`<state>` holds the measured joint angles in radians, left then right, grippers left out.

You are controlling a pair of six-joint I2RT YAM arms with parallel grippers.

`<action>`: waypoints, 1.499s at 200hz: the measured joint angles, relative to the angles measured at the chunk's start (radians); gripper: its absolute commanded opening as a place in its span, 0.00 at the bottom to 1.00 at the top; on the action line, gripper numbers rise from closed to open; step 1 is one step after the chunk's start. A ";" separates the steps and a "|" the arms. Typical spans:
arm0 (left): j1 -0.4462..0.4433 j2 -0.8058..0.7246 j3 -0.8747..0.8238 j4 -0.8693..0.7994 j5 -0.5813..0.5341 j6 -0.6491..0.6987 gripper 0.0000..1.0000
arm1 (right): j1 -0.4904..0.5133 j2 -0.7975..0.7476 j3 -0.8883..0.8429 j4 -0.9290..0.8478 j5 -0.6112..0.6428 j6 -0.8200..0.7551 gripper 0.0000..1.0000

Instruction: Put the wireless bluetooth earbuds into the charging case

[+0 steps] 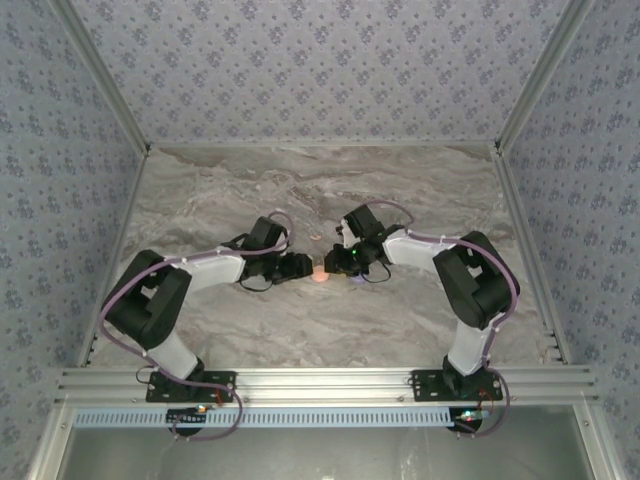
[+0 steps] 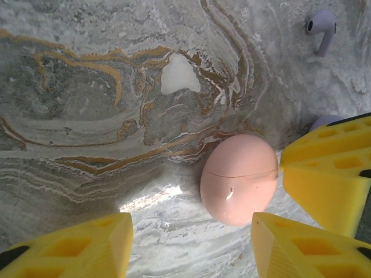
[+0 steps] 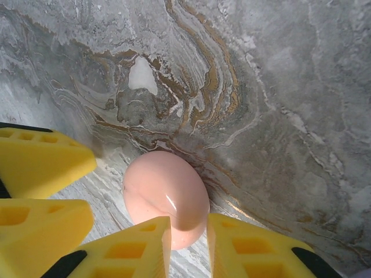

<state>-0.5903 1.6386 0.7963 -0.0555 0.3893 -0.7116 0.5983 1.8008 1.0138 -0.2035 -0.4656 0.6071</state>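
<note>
The left gripper sits just left of the pink case, which lies on the marble table between the two arms. In the left wrist view its yellow fingers are spread wide and hold nothing. The case lies between them, closer to the right-hand one.

The case is salmon pink, glossy and egg-shaped. It is closed, with a fine seam across its middle.

The right gripper sits just right of the case. Its jaws are nearly together, with only a slim gap between them. The case's near end sits at that gap, and I cannot tell whether the tips pinch it or only touch it.

Beyond the case and to its right, apart from it, a lilac earbud lies on the marble. It has a rounded head with a dark opening and a short stem. Just right of the pink case, the rim of a purple case peeks out above the right gripper's fingers.
</note>
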 measured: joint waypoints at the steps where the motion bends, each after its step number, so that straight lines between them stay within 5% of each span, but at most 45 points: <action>1: 0.000 0.000 0.000 0.000 0.000 0.000 0.55 | 0.000 0.000 0.000 0.000 0.000 0.000 0.25; 167: -0.019 0.085 0.027 0.076 0.061 -0.051 0.42 | 0.000 0.021 0.000 0.024 -0.014 0.006 0.23; 300: -0.018 0.109 -0.029 0.269 0.082 -0.215 0.36 | -0.006 0.027 -0.014 0.077 -0.025 0.072 0.22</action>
<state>-0.6083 1.7477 0.7670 0.2131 0.4717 -0.9268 0.5922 1.8275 1.0000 -0.1261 -0.4904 0.6792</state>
